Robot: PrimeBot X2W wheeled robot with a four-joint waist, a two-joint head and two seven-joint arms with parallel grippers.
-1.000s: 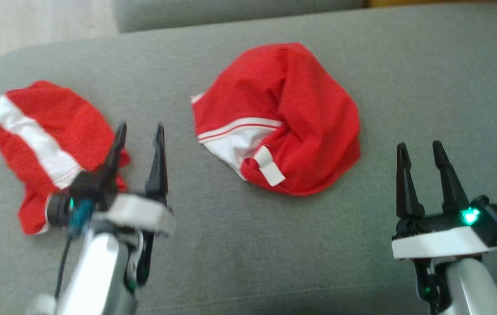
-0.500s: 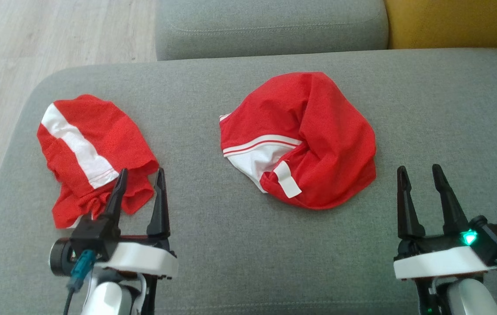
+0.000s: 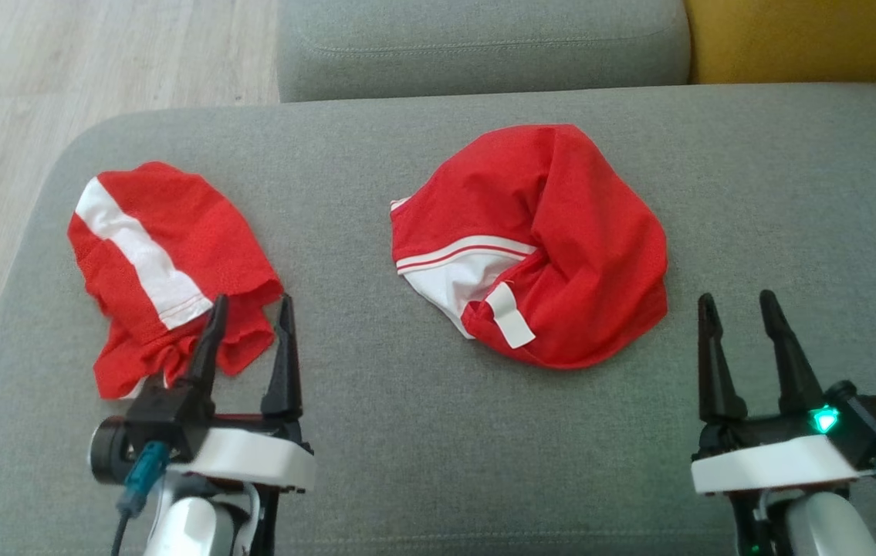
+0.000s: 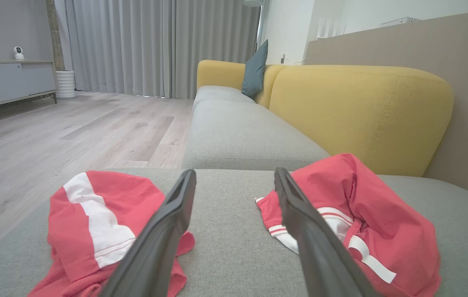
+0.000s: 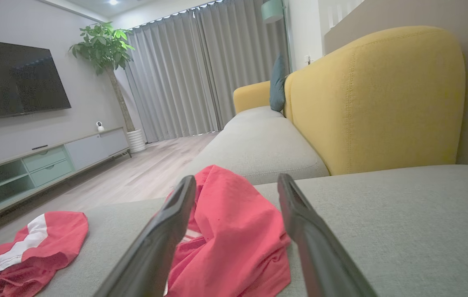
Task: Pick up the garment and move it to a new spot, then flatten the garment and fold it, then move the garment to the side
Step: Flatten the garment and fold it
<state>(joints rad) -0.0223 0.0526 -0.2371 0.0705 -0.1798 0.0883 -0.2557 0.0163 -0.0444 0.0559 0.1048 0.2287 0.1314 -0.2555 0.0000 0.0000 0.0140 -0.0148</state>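
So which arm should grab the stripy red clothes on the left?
Probably left. The left gripper is open, its fingertips right by the edge of the striped garment. The right gripper sits far across the seat, beyond the other red garment.

A home living room: yellow-backed sofa (image 5: 374,99), wall television (image 5: 15,78), long curtains (image 5: 201,70), potted plant (image 5: 106,45).

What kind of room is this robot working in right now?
Most likely a home living room: a grey and yellow sofa, a wall-mounted TV above a low media cabinet, and a potted plant beside floor-length curtains.
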